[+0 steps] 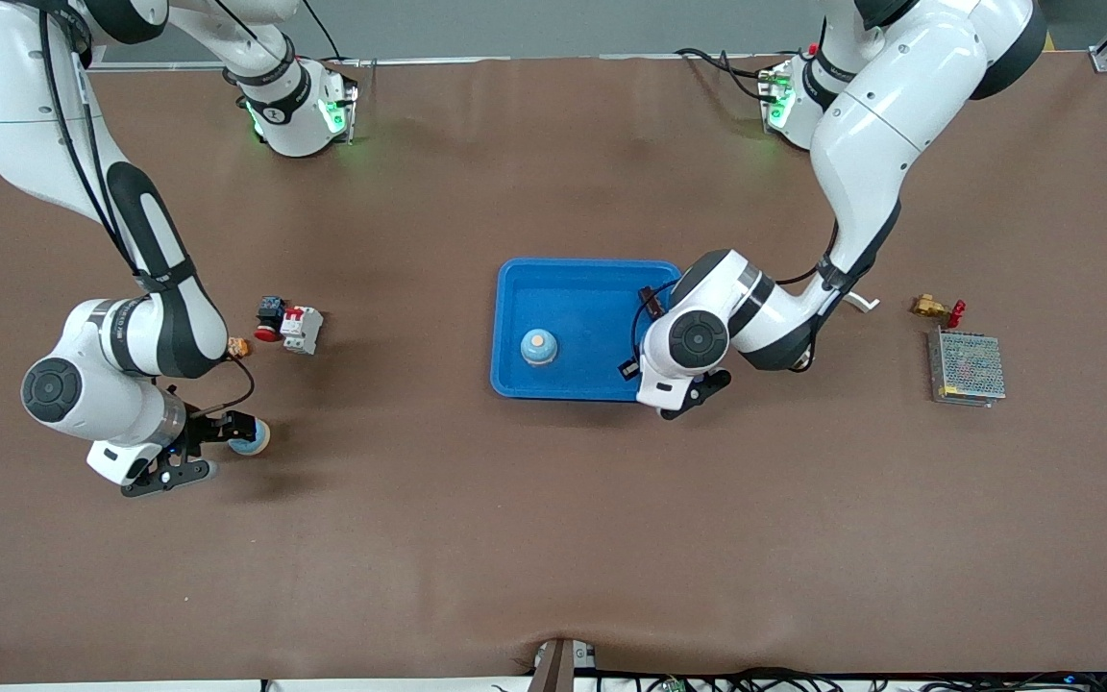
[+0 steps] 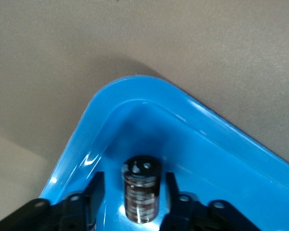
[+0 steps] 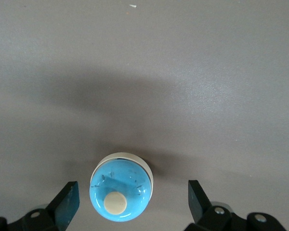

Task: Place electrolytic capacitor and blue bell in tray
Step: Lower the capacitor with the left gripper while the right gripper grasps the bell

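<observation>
tray [image 1: 515,279]: mid tabletop [image 1: 553,538], between the two arms.
capacitor [image 2: 141,190]: in the tray, upright, in the corner at about 4 o'clock of the tray centre in the front view (the left wrist hides it there; the left wrist view shows it).
left claw [image 2: 134,178]: low in that corner, jaws released, one finger on each side of the capacitor with a thin gap on both sides. Not gripping.
bell in tray [image 1: 538,347]: small blue dome with a pale top, at about 8 o'clock of the tray centre, on the tray floor, nothing touching it.
bell on tabletop [image 3: 121,190]: second blue dome with a cream button, at about 8 o'clock from the tray and well apart from it, toward the right arm's end.
right claw [image 3: 132,192]: around that bell, jaws spread wide, both fingers clear of it. No grasp yet.
done: capacitor placed; one bell-like item is in the tray.
left: left claw to lift clear; the tabletop bell to grip, carry and drop in the tray (my read: if that is the one meant).
</observation>
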{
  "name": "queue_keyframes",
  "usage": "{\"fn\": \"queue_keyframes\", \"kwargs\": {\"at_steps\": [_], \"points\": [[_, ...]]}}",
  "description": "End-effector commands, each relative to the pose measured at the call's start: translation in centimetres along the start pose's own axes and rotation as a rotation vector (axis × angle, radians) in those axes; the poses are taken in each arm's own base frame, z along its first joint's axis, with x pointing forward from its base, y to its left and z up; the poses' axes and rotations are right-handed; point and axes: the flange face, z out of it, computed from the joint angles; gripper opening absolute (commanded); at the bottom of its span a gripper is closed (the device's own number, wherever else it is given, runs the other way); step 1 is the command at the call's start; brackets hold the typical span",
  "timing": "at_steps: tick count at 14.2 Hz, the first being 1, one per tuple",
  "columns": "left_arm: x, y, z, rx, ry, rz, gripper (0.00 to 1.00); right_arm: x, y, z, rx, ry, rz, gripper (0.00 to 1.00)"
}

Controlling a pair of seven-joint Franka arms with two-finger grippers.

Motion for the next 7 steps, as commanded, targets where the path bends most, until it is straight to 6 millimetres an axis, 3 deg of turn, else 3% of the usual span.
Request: {"fn": "queue_keyframes", "kwargs": {"at_steps": [1,7], "points": [[0.5,1.1,-1.9,-0.026,0.047,-0.013,1.00,-0.2,0.0,1.0,-0.002,0.001,-0.016,1.00],[0.5,1.0,-4.1,-0.037,0.069,-0.009,1.00,-0.3,-0.3,1.9,0.000,0.000,-0.021,1.00]]}}
